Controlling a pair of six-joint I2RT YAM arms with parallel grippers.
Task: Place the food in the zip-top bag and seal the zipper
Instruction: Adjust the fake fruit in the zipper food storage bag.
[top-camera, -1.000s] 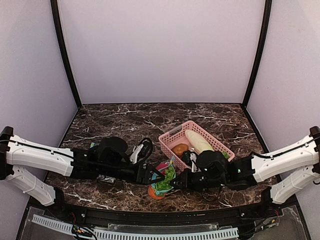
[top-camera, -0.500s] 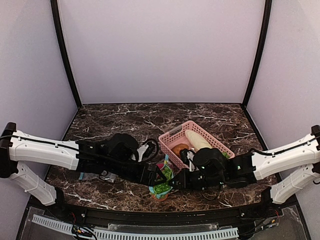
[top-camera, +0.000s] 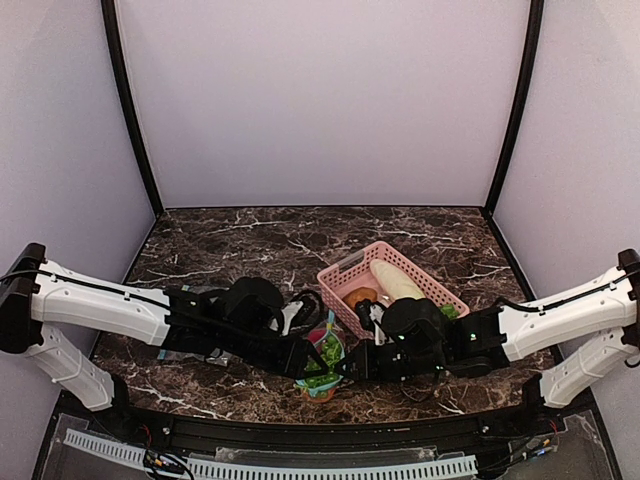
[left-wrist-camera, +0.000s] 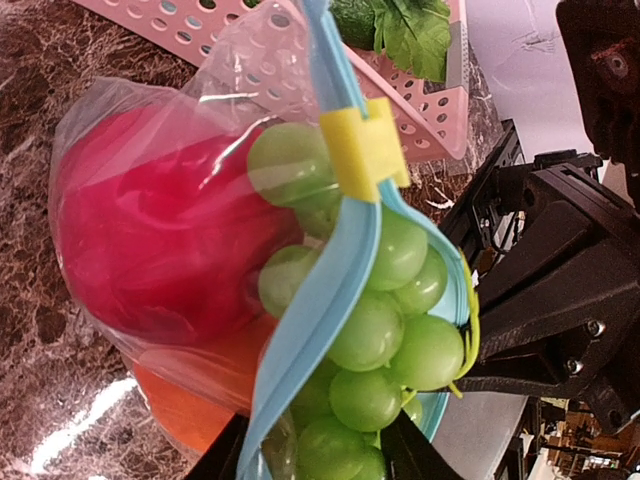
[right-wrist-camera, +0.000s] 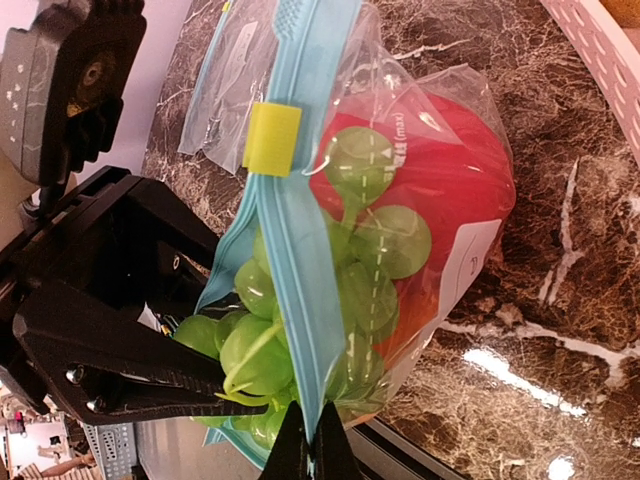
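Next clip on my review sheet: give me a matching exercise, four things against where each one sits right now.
Things:
1. grape bunch
2. red fruit
3. yellow slider
4. pink basket

Places:
A. clipped on the blue zipper
B. on the marble table, beyond the bag
C. deep inside the bag, behind clear plastic
D. in the bag's open mouth

Pairs: 1-D, 2-C, 3-A, 4-B
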